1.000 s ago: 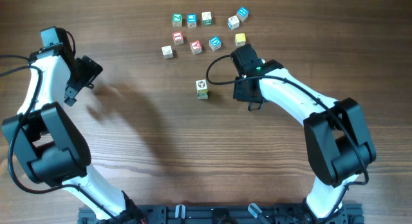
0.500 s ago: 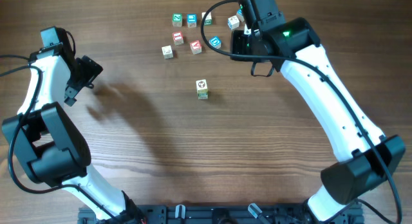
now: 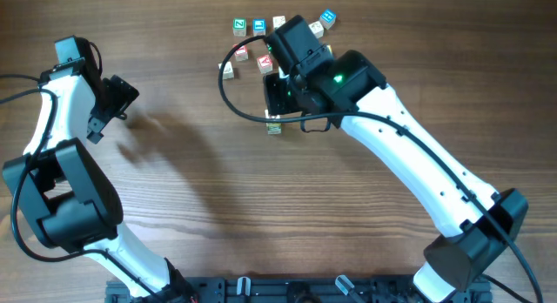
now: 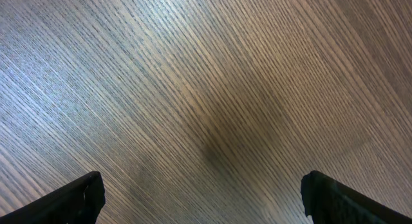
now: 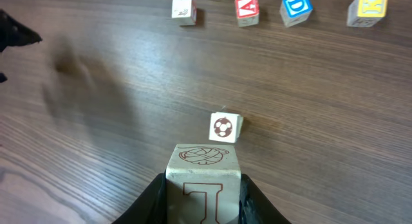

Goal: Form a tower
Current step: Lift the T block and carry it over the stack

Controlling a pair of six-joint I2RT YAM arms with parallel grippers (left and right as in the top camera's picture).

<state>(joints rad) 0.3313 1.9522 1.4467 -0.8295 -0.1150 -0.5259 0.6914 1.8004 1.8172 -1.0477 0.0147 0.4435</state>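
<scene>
My right gripper (image 5: 203, 197) is shut on a white cube (image 5: 203, 179) with a brown yarn-ball drawing on top and a brown letter on its face. Just beyond it a stack of two cubes with a soccer-ball picture on top stands on the table. In the overhead view the right gripper (image 3: 278, 92) hangs right over this stack, covering a little of it. My left gripper (image 3: 109, 107) is far off at the left, open and empty, over bare wood (image 4: 206, 201). A tower of two cubes shows in the overhead view.
Several loose letter cubes lie in a cluster at the back, among them a red one (image 5: 248, 5), a blue one (image 5: 296, 7), a yellow one (image 5: 367, 9) and a plain white one (image 5: 183, 10). The wooden table (image 3: 218, 190) stretches in front.
The right arm has swung from the back-right cube cluster leftward and now hovers over the two-cube stack, still gripping its cube. The left arm has not moved.
</scene>
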